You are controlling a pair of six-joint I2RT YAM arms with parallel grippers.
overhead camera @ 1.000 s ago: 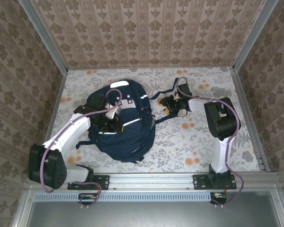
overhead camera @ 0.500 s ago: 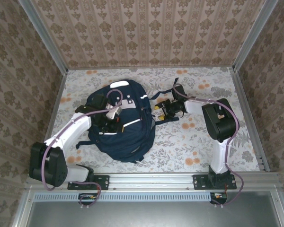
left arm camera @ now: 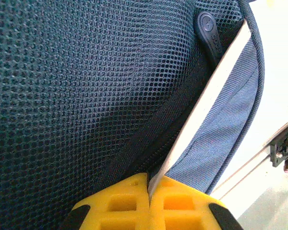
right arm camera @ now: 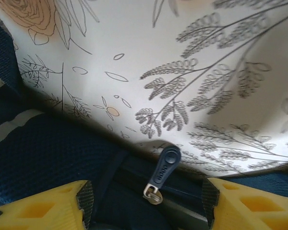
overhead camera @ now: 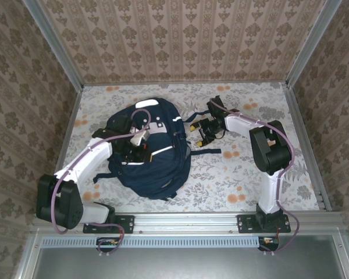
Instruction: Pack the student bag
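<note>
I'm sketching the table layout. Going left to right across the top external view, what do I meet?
Left elbow → bag → right gripper → right elbow.

Floral-clothed table [overhead camera: 238, 174] — student bag [overhead camera: 157, 168] flat on it, left of centre

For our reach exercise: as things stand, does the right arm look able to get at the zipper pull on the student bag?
Probably yes. The right gripper is open, jaws either side of the zipper pull at the edge of the student bag; nothing intervenes.
</note>
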